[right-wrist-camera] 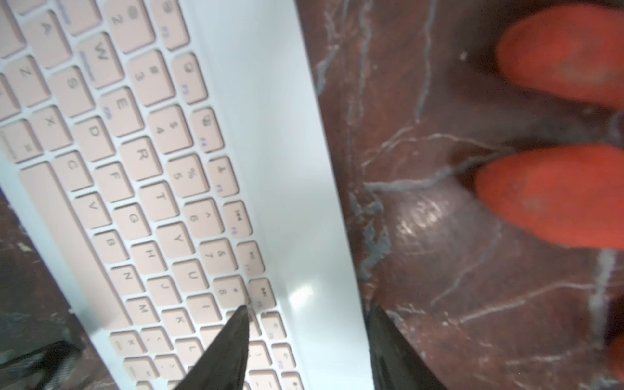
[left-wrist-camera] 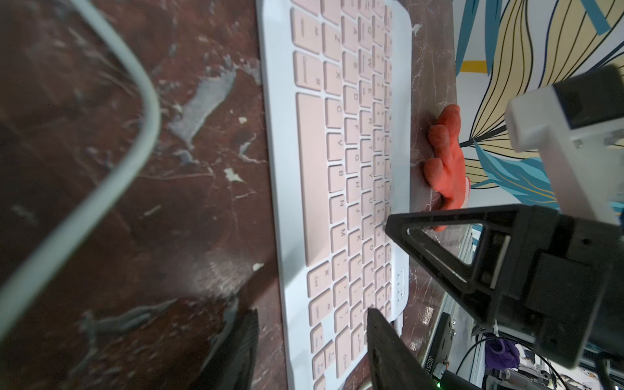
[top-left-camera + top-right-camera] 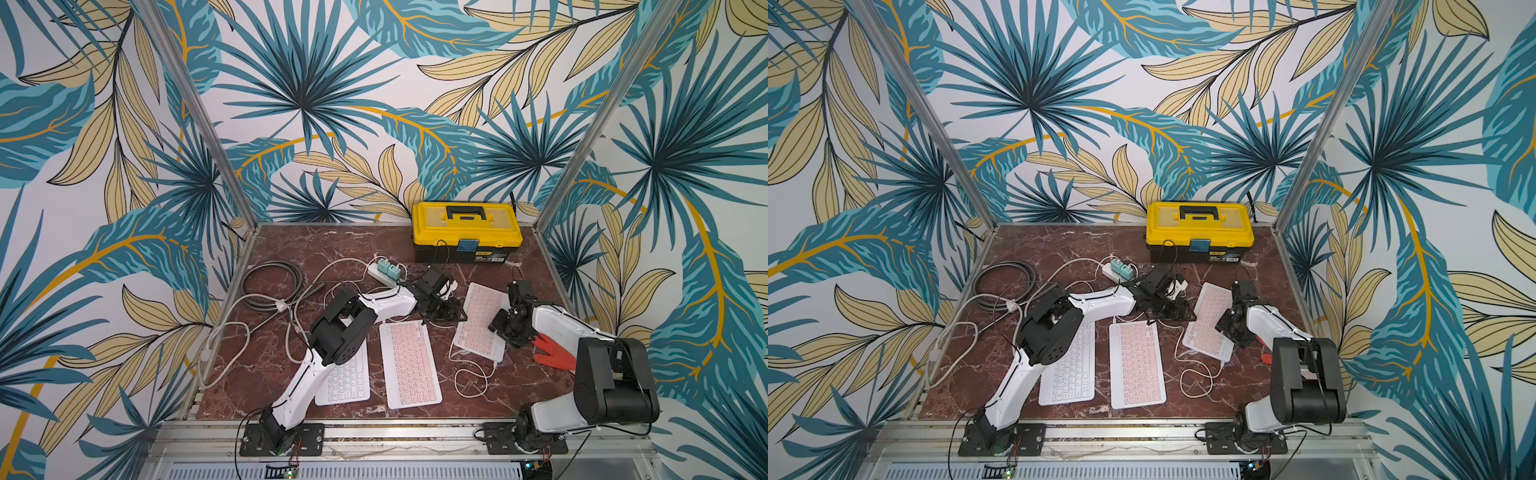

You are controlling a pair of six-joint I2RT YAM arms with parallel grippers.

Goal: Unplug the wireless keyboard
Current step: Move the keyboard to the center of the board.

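Marble table point(image 3: 257, 365): white cable point(image 3: 495, 363) plugged into the near end of the angled pink keyboard point(image 3: 476, 324); my right gripper point(image 1: 309, 309) sits jaws apart astride one long edge, left gripper point(image 2: 310, 312) parted beside the opposite edge; I expect the unpinned keyboard to drag if the cable gets yanked.

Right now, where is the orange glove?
In a top view the orange glove lies right of the angled pink keyboard, partly hidden by the right arm.

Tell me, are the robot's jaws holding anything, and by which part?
Nothing looks gripped. The right jaws stand open astride the tilted pink keyboard's long edge; the left jaws stand open beside its opposite long edge.
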